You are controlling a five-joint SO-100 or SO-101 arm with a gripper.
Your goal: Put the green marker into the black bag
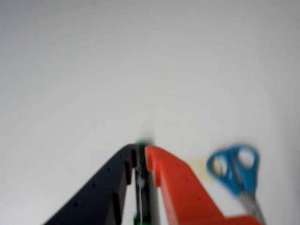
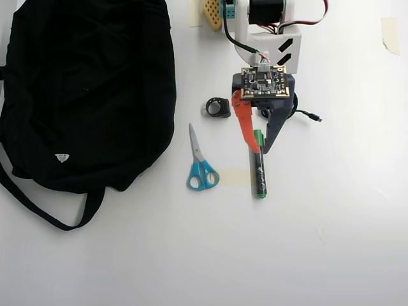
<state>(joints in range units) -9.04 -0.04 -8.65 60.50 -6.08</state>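
Green marker [image 2: 259,169] lies on the white table [image 2: 331,242], its long dark barrel with pale print running roughly up and down in the overhead view, a bright green end at the bottom and another green patch at the top between the gripper's fingers. The gripper [image 2: 257,148] has one orange finger and one black finger, both rigid plastic wedges tapering to a point, and they are closed above the marker's upper end. In the wrist view the same two fingers [image 1: 140,157] meet in a thin slot, with a sliver of green and dark barrel visible between them on the table below; that picture is blurred, so finer detail cannot be told.

To the left in the overhead view, well apart from the marker, sprawls the black bag [image 2: 89,89], a large soft fabric shape with rumpled folds, a small white tag and a long strap looping below it. Between bag and marker lie scissors [image 2: 200,162] with blue looped handles and slim metal blades, also visible at the right of the wrist view. A small black ring-shaped object [image 2: 218,107] sits just above the scissors
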